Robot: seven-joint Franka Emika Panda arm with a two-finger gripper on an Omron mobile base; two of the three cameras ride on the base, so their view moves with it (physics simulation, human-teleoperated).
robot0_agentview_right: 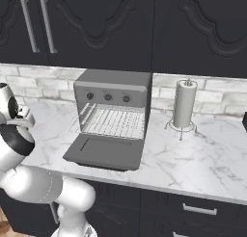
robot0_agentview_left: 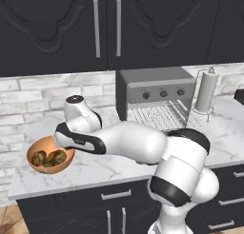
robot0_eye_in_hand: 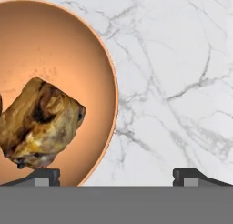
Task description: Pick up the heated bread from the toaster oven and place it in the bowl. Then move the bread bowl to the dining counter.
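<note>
With its two dark fingertips (robot0_eye_in_hand: 43,176) spread wide and gripping nothing, the gripper (robot0_eye_in_hand: 116,176) hangs over the orange-tan bowl (robot0_eye_in_hand: 54,41), one tip above the bowl's inside and the other above bare marble beside its rim. A browned lump of bread (robot0_eye_in_hand: 38,123) lies in the bowl just beyond that first tip. From the left base camera the bowl (robot0_agentview_left: 35,169) sits near the left front corner of the worktop (robot0_agentview_left: 100,169), holding two bread pieces (robot0_agentview_left: 48,158) side by side; which of them is the heated one cannot be told from here. Further along the worktop, toward the brick backsplash, the toaster oven (robot0_agentview_right: 113,94) stands with its door dropped and its wire rack (robot0_agentview_right: 116,121) bare, a paper towel roll (robot0_agentview_right: 185,105) upright to its right. Judged from this, the first half of the job looks done: bread out of the oven and into the bowl. Left to do is gripping the bowl and carrying it to the dining counter. No brand, label or legible writing appears on the oven or elsewhere.
</note>
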